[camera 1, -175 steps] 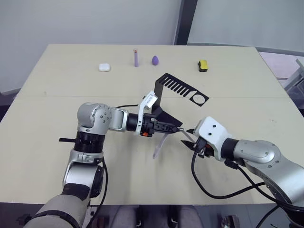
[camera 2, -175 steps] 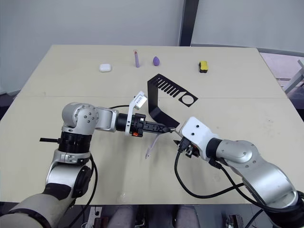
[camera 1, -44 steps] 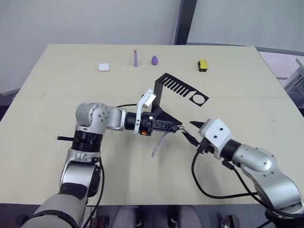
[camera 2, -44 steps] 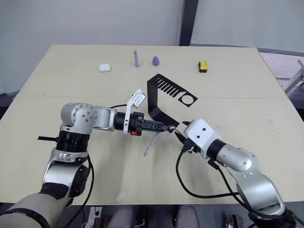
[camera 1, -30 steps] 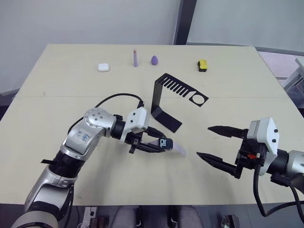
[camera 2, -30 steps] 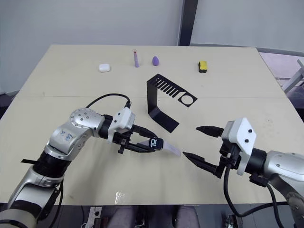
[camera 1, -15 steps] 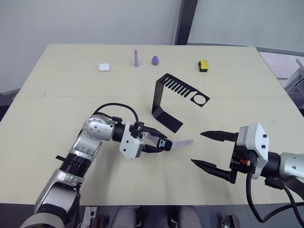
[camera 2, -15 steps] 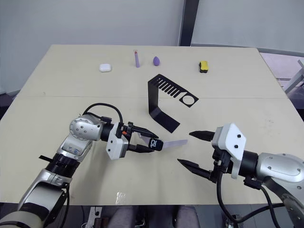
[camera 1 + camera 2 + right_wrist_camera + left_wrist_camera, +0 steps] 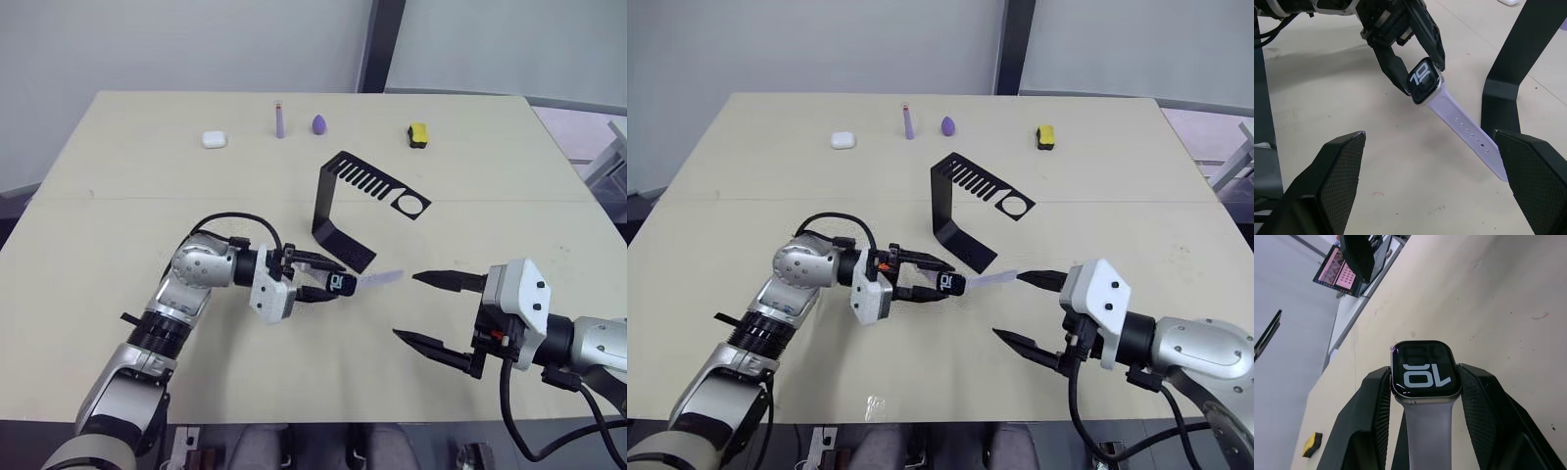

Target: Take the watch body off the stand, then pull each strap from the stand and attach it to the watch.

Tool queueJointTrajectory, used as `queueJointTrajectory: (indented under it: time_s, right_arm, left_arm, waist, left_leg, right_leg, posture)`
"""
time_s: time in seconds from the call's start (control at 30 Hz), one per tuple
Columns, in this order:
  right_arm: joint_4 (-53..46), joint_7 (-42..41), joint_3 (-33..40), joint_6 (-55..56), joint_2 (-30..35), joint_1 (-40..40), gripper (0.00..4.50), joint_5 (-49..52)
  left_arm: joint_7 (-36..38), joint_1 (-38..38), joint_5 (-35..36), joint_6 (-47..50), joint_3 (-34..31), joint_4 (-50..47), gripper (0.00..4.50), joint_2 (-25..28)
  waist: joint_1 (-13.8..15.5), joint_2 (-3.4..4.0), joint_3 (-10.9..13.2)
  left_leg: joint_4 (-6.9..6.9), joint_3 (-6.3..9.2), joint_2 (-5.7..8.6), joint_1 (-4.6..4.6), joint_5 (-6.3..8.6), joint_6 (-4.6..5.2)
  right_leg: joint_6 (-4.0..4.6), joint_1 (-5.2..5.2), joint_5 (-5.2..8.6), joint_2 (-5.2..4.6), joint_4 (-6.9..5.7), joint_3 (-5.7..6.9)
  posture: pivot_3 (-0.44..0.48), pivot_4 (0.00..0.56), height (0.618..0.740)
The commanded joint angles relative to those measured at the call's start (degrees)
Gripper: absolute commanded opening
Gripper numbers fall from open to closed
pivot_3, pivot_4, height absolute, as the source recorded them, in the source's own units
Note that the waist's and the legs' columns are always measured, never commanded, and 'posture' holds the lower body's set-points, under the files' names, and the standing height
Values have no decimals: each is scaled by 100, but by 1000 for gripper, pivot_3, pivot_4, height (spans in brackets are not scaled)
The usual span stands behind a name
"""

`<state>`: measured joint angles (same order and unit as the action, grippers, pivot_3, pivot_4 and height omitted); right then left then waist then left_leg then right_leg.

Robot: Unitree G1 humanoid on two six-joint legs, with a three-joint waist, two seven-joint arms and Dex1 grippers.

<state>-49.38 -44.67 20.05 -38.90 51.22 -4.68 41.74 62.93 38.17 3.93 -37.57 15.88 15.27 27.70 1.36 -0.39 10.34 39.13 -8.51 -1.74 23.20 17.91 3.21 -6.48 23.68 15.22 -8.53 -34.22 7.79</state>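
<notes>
Watch body: small rounded-square smartwatch case with grey rim and dark screen showing white digits [image 9: 341,284], held above the table just in front of the stand's base, between the two arms.
Left gripper: the left gripper [image 9: 330,278], two black fingers clamped on opposite side edges of the watch body, screen facing up and outward; the left wrist view shows a finger pressed against each flank of the case [image 9: 1424,370].
Attached straps: one pale lavender-white flexible band [image 9: 378,279] fixed to each end of the watch body; the first one's long axis runs from the case toward the robot's right, free rounded end pointing at the right gripper's upper finger. The right wrist view shows a row of small holes along it [image 9: 1464,132].
Second strap: runs back from the case between the left gripper's fingers.
Right gripper: the right gripper [image 9: 437,311], black fingers spread wide apart, holding nothing; the upper fingertip [image 9: 423,278] is near the strap's free end, whether touching cannot be told.
Stand: thin black bent-sheet bracket [image 9: 325,210] upright on the beige table [image 9: 118,196], comb-slotted top and ring hole [image 9: 411,204] extending toward the right; nothing hanging on it.
Far edge of table: white oval case [image 9: 215,140], purple stick [image 9: 280,120], small purple drop-shaped piece [image 9: 319,123], yellow-and-black block [image 9: 418,132], well apart from the grippers.
</notes>
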Motion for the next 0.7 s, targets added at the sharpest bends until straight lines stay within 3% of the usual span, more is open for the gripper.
queueJointTrajectory:
  time_s: [0.03,0.23,0.4,0.5,0.7]
  right_arm:
    - [-131,81,-94,186,66,71,4444,-203]
    - [-173,321,-667,409,164,310,4444,-1094]
    - [-172,734,-1222,200,46,754,4444,-1521]
    - [-193,956,-1570,-43,-70,1005,4444,-1630]
    - [-194,1377,-2084,-721,-386,1287,4444,-1661]
  left_arm:
    - [1,67,557,1696,-42,-648,1612,-27]
    - [-104,200,1901,6685,-32,-1855,1612,140]
    - [-709,710,2806,10059,-311,-1871,1612,-36]
    - [-1111,975,3134,11407,-650,-1643,1612,-326]
    - [-1620,1353,3420,12805,-1373,-1203,1612,-843]
  waist:
    - [-4,0,0]
    - [-15,0,0]
    - [-14,-2,1]
    - [-8,-3,1]
    - [-6,-5,3]
  left_leg:
    - [0,0,0,1,0,0]
    - [4,1,0,0,-3,-2]
    - [5,3,1,0,-10,-8]
    - [5,5,2,0,-19,-12]
    - [5,6,2,1,-27,-18]
  right_leg:
    - [0,0,0,2,-2,0]
    - [-1,1,0,9,-35,-7]
    - [-7,2,5,15,-45,-14]
    - [-9,2,6,16,-46,-15]
    - [-8,3,7,17,-52,-15]
  posture:
    - [0,150,740]
    - [0,150,740]
    - [0,150,740]
    - [0,150,740]
    - [0,150,740]
